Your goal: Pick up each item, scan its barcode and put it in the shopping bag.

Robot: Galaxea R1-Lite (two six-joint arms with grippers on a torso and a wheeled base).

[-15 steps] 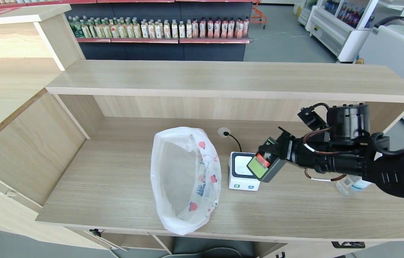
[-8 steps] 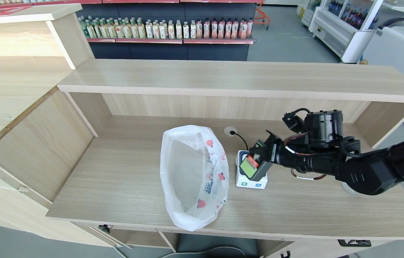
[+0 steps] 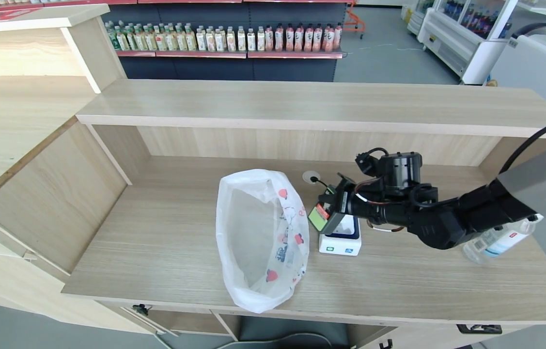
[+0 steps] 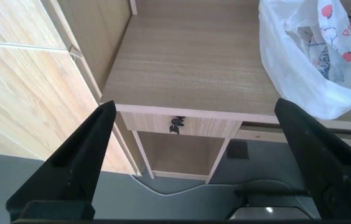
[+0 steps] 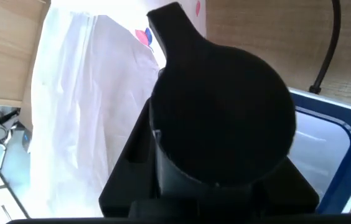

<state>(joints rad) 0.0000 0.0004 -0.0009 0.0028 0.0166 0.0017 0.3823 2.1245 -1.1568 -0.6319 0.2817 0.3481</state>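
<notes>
The right gripper's jaws pinch a box over the scanner, beside the bag, whose limp rim it might snag if carried low; the left gripper's jaws hang spread.

A pale wood-grain shop counter is standing in bright light. Beyond the counter, a dark shelving unit with red edges is carrying drink bottles. Grey floor is stretching behind the counter, and white glass-fronted coolers are standing to its right.

Head camera looks down on the counter; both close wrist cameras apparently share the shopping bag.
</notes>
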